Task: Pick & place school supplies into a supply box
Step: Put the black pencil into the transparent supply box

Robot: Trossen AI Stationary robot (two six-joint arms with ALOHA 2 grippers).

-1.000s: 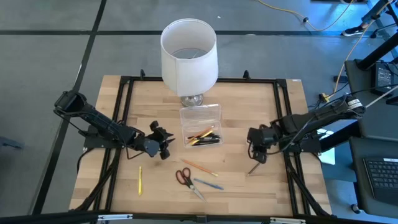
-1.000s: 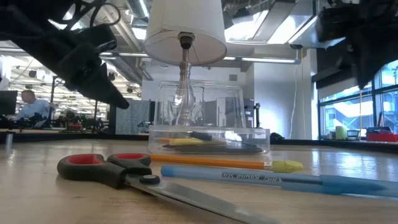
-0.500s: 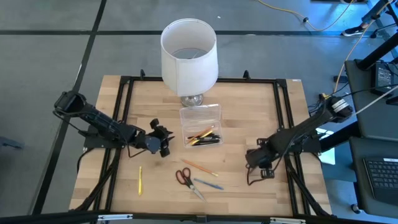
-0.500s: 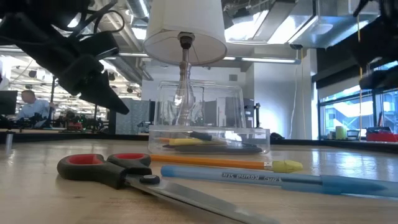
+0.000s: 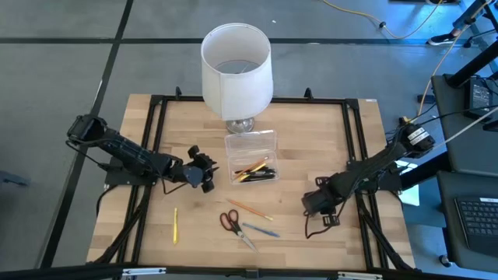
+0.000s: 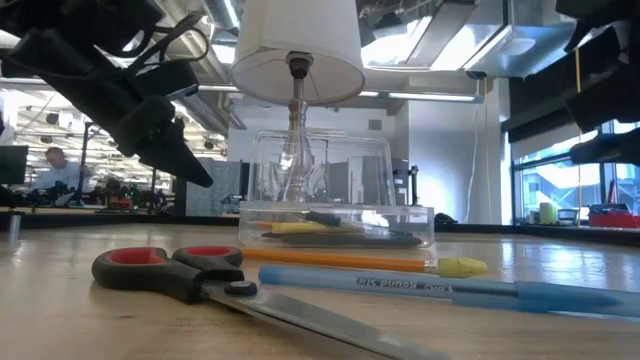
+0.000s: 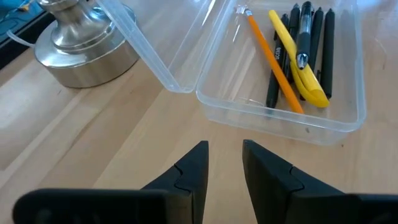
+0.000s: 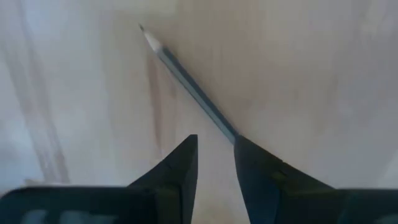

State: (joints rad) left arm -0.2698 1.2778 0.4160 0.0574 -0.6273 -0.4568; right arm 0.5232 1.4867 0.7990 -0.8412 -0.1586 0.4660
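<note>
The clear supply box (image 5: 250, 159) lies open below the lamp, holding several pens and pencils (image 7: 298, 56). Scissors (image 5: 228, 222), an orange pencil (image 5: 250, 210) and a blue pen (image 5: 261, 230) lie flat on the near middle of the table; a yellow pencil (image 5: 175, 225) lies near left. My left gripper (image 5: 204, 169) hovers just left of the box, fingers (image 7: 225, 155) narrowly open and empty. My right gripper (image 5: 315, 204) points down over a dark pencil (image 8: 186, 81) lying on the wood, fingers (image 8: 214, 140) narrowly apart. My right gripper comes from above at the dark pencil's blunt end (image 8: 230, 132), which runs in behind one fingertip (image 8: 249, 155). Whether that finger touches the pencil cannot be told. The pencil lies flat on the table.
A big white lampshade (image 5: 236, 71) on a metal base (image 7: 81, 50) stands at the far middle, right behind the box's raised lid (image 6: 320, 165). Black frame rails (image 5: 156, 140) run along both table sides. Bare wood lies between the box and the right gripper.
My right gripper has moved toward the table's near edge and a little left, coming down over the dark pencil. My left gripper has shifted slightly toward the box. The supplies on the table have stayed put.
</note>
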